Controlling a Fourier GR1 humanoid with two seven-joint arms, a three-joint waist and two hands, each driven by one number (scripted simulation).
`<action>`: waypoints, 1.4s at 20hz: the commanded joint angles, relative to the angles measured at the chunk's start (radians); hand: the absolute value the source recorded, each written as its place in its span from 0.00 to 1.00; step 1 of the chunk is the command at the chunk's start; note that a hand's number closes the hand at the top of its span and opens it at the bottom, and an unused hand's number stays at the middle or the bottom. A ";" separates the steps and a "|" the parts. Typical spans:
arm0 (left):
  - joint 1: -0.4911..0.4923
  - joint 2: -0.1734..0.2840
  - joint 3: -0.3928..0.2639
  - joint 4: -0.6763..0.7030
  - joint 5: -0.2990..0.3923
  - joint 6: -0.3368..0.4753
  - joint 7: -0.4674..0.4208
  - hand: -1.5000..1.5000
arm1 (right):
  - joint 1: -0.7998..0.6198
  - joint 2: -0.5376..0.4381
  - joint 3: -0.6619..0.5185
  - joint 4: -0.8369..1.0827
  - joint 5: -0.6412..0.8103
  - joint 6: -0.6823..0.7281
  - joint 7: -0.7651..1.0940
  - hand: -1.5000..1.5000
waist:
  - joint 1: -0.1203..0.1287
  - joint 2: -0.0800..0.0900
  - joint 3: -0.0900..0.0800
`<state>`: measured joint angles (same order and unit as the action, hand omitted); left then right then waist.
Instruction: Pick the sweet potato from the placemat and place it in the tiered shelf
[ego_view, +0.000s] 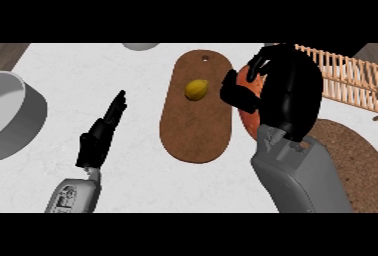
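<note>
R hand: R hand (284, 85) sits upper right, fingers curled round the sweet potato (249, 107), clamped on it; grey forearm runs down to the lower edge.
Sweet potato: orange, in the R hand's grasp, just beside the right rim of the cutting board (198, 107) and over the white counter left of the placemat (351, 165). Can't tell if it's lifted or touching.
L hand: L hand (103, 132) shows left of centre, fingers straight & together, pointing up; holds nothing.
Shelf: tiered shelf (341, 75), pale wooden slats, upper right, cut off by the right edge; near part partly behind the R hand.
Board: brown oval w/ a hole near its far end; small yellow fruit (196, 90) on its far half, apart from the R hand.
Open room: bare white counter (140, 165) btwn L hand & board, also along the near edge.
Edges: grey bowl (18, 117) cut off at left edge; another grey item (140, 46) cut off at top, can't tell what.
Hidden: most of the sweet potato is behind hand & wrist; placemat cut off at right.
</note>
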<state>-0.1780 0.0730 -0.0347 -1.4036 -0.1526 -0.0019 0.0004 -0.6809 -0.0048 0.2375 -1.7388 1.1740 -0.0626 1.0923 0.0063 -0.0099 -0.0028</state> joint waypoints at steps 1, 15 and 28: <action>-0.017 0.035 0.041 0.026 0.026 -0.026 -0.018 0.50 | -0.139 0.005 -0.012 -0.033 0.121 0.097 0.204 1.00 | -0.007 0.005 0.001; -0.038 -0.002 0.009 -0.037 0.013 -0.011 0.056 0.50 | -0.413 -0.079 -0.293 0.081 0.234 0.251 0.080 1.00 | -0.004 0.008 0.002; 0.001 -0.023 -0.012 -0.072 -0.016 0.011 0.060 0.50 | -0.452 -0.267 -0.414 0.234 0.217 0.211 -0.117 1.00 | -0.001 0.009 0.003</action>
<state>-0.1755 0.0656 -0.0322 -1.4464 -0.1544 -0.0073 0.0308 -1.1064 -0.2206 -0.1626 -1.5520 1.3988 0.1326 0.9973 0.0045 -0.0005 -0.0003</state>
